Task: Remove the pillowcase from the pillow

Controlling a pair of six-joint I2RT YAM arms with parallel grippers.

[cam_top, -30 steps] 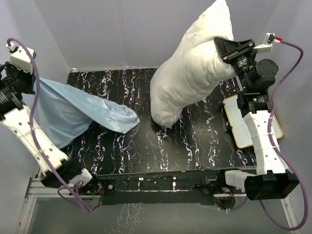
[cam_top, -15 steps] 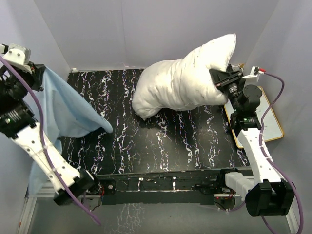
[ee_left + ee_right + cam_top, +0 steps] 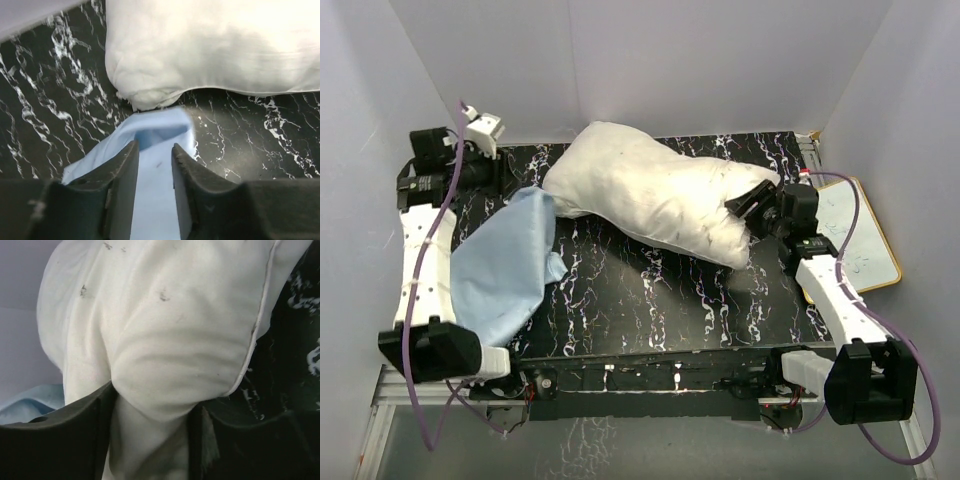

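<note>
Your left fingers (image 3: pixel 120 185) have let go of the pillowcase (image 3: pixel 505 275), which lies crumpled at the table's (image 3: pixel 650 310) 8 o'clock, fully off the pillow (image 3: pixel 650 195). Your right fingers (image 3: pixel 65 435) clamp a fold of the pillow, which rests farther back from 11 to 3 o'clock, one corner just beside the pillowcase.
</note>
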